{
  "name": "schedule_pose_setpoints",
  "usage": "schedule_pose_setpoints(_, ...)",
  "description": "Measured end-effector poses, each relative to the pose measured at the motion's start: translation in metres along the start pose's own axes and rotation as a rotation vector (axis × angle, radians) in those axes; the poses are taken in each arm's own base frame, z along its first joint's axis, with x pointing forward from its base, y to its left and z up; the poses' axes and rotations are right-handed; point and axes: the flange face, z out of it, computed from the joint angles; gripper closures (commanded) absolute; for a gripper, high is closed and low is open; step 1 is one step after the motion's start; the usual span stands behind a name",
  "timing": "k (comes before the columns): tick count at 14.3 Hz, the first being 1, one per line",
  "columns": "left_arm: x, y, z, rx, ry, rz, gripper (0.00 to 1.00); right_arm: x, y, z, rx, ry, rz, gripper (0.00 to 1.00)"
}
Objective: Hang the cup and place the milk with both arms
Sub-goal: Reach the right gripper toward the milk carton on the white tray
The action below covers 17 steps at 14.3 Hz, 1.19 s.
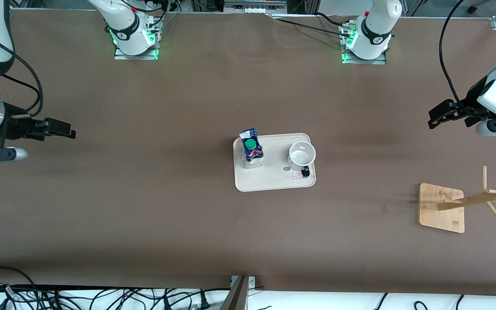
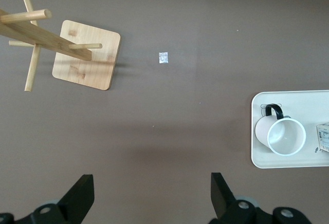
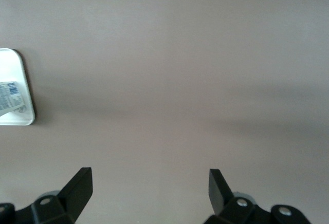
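While the left arm waits and the right arm moves, cup (image 1: 302, 156) and milk (image 1: 252, 149) on tray (image 1: 274, 183), left gripper (image 1: 439, 115) fingers wide, right gripper (image 1: 60, 128) fingers wide.

table (image 1: 144, 206): brown | tray (image 1: 274, 183): centre | wooden rack (image 1: 441, 209): left arm's end | speck (image 2: 163, 57): maybe tape

Left gripper (image 2: 151, 196) hangs over bare brown counter (image 2: 169, 131), its black jaws spread wide with nothing between them. Ahead of one jaw, a cream tray (image 2: 272, 160) carries the upright white cup (image 2: 281, 135), black handle showing. Ahead of the other jaw stands a wooden rack (image 2: 82, 54), well apart from the tray
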Motion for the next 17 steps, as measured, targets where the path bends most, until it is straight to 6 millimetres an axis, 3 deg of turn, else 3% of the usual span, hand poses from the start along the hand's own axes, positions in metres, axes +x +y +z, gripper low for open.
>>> schedule_pose_setpoints(4, 0.0, 0.0, 0.0, 0.0, 0.0, 0.0, 0.0, 0.012, -0.069, 0.014, 0.042, 0.049, 0.056, 0.0)
schedule_pose_setpoints(8, 0.0, 0.0, 0.0, 0.0, 0.0, 0.0, 0.0, 0.028, -0.114, 0.035, 0.081, 0.098, 0.033, 0.0)
schedule_pose_setpoints(10, 0.0, 0.0, 0.0, 0.0, 0.0, 0.0, 0.0, 0.034, -0.146, 0.046, 0.083, 0.1, -0.034, 0.0)
schedule_pose_setpoints(13, 0.0, 0.0, 0.0, 0.0, 0.0, 0.0, 0.0, 0.035, -0.203, 0.056, 0.094, 0.144, -0.117, 0.0)
schedule_pose_setpoints(17, 0.0, 0.0, 0.0, 0.0, -0.001, 0.0, 0.0, 0.028, -0.26, 0.074, 0.108, 0.16, -0.116, 0.0)
